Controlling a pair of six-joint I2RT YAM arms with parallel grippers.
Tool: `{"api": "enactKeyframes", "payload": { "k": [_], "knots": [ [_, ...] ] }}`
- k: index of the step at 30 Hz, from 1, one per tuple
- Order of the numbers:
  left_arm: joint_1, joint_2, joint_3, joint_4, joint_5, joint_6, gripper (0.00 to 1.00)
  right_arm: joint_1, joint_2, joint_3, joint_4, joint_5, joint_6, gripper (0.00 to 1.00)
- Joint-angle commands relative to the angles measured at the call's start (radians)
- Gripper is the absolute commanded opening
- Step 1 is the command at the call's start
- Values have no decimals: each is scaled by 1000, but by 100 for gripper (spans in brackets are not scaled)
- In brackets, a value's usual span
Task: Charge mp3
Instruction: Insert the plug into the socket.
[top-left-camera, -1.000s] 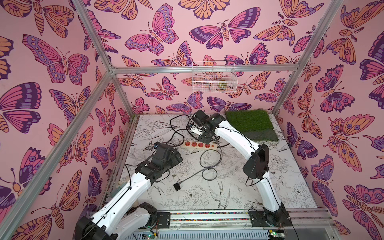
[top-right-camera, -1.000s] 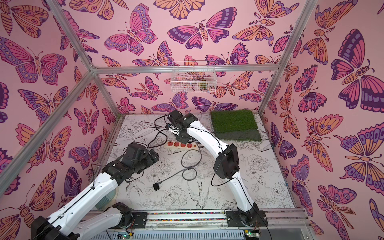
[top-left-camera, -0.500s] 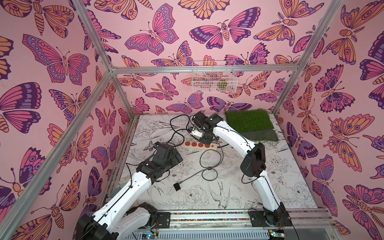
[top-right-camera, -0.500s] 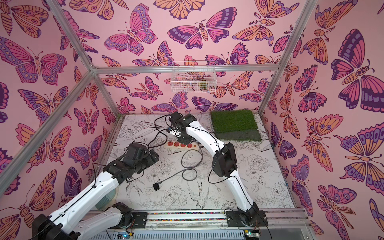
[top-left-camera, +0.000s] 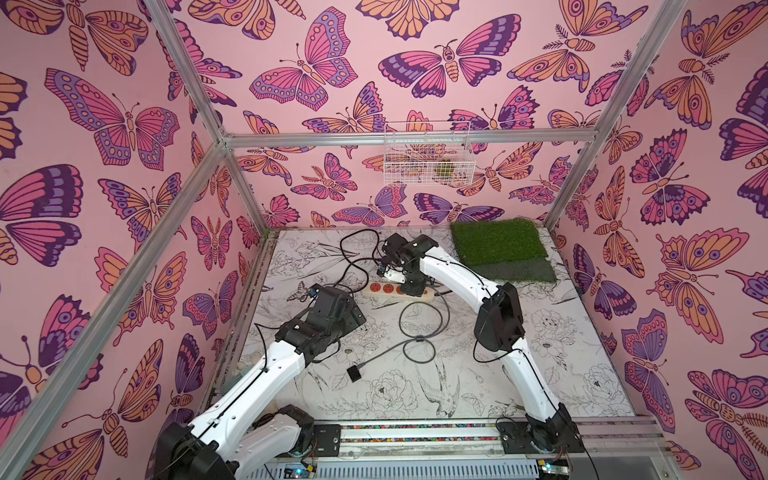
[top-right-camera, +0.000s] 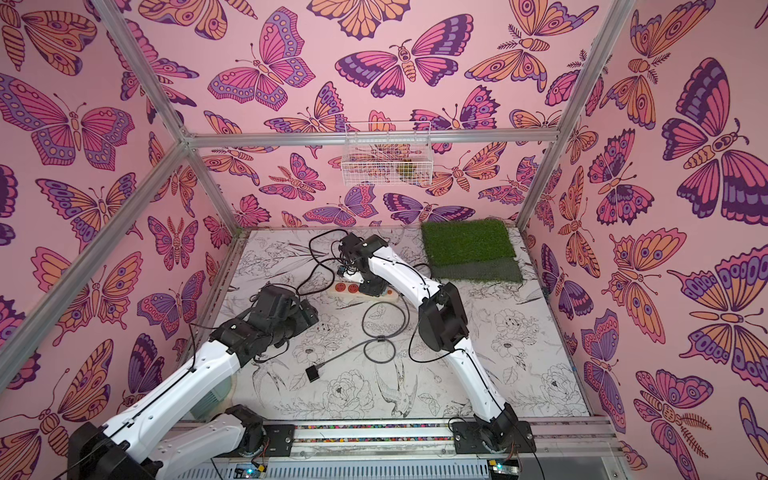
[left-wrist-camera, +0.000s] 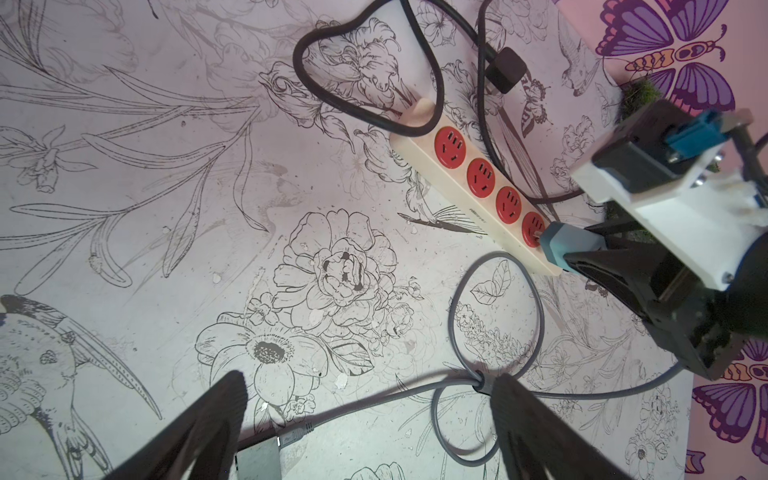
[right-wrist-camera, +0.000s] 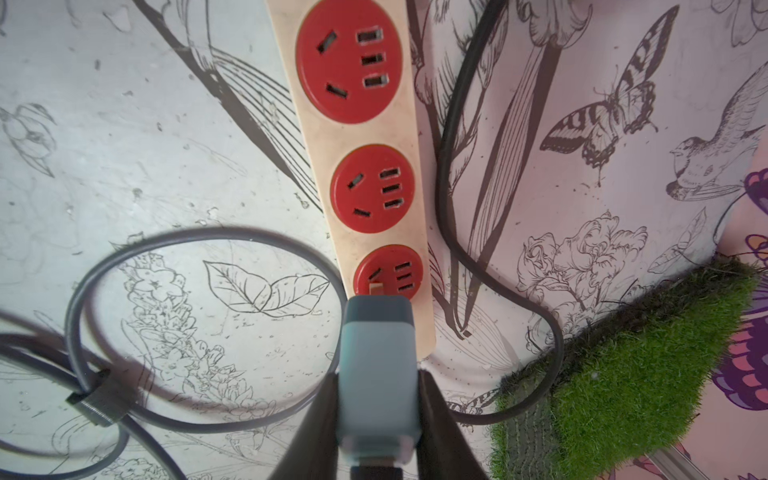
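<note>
Left fingers (left-wrist-camera: 220, 415), black and tapering, are standing spread wide above the counter (left-wrist-camera: 145, 249), a pale sheet printed with line-drawn flowers and birds. The mp3 (top-left-camera: 354, 373), a small flat dark square, is lying on the counter between the two arms, toward the front edge. A slim grey cable (left-wrist-camera: 478, 379) is joining it and coiling in loops toward the power strip (top-left-camera: 399, 289), a cream bar carrying four round red sockets. Right fingers (right-wrist-camera: 436, 419) are pinching the smooth teal adapter (right-wrist-camera: 376, 365), its metal prong meeting the end socket. A thick black cord (right-wrist-camera: 444, 174) is curving beside the strip. Shaggy green turf (top-left-camera: 498, 245) is lying at the far right.
</note>
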Motion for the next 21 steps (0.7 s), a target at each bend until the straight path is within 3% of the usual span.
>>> {"api": "enactKeyframes", "payload": {
  "k": [1,8,21],
  "knots": [
    [7,3,6,-33,-27,21,93,-5,5,1,-8,39,-24,0],
    [7,12,7,-33,-28,18,93,-4,-2,10,17,78,-45,0],
    [7,9,4,-32,-36,19,93,0,51,41,9,31,-57,0]
  ]
}}
